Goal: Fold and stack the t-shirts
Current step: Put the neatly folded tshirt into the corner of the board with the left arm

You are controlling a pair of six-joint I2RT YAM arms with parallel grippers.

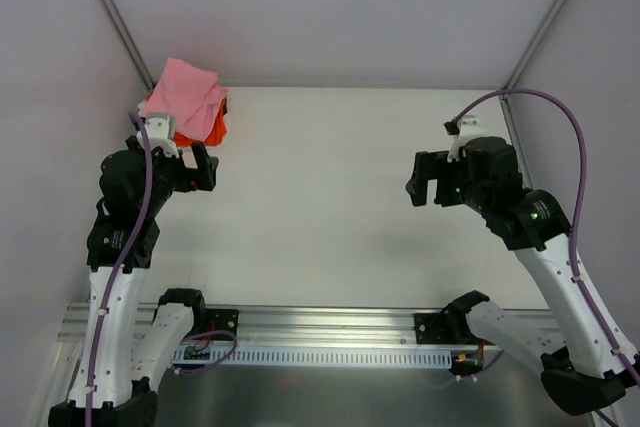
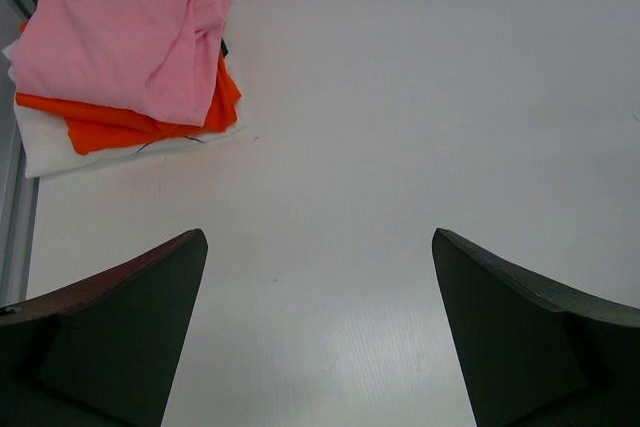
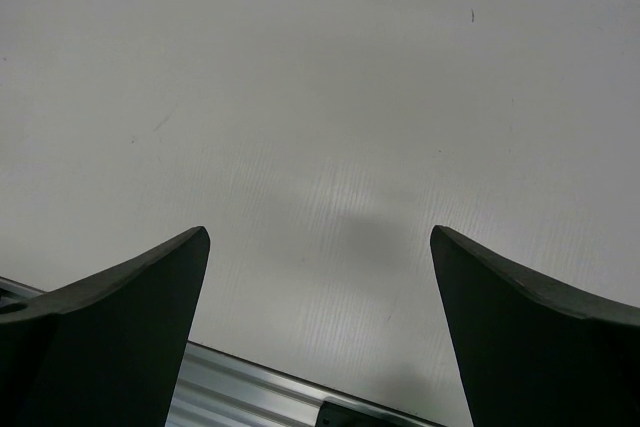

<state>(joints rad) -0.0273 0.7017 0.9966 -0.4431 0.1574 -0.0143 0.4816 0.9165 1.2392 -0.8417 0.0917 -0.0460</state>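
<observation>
T-shirts first: the pink t-shirt (image 1: 188, 90) lies on top of a pile in the far left corner of the tabletop (image 1: 330, 157), loosely folded and rumpled, close against the left wall. Under it I see the orange t-shirt (image 2: 135, 119), its edge sticking out along the near side and to the right of the pink one. Beneath the orange one is a white layer (image 2: 55, 152), cloth or paper; I cannot tell which from my screens.

My left claw (image 1: 197, 165) hangs just in front of the pile, near it but not touching, and points to the right of it. Its jaws stand wide apart and hold nothing. On the left wrist view I see only bare tabletop between the two dark fingers (image 2: 120, 327).

My right claw (image 1: 424, 179) is over the right side of the tabletop, well apart from the shirts, above bare white surface. It too is released, spread wide with nothing in it. On the right wrist view a strip of the metal rail (image 3: 250, 392) shows low down between its fingers.
</observation>
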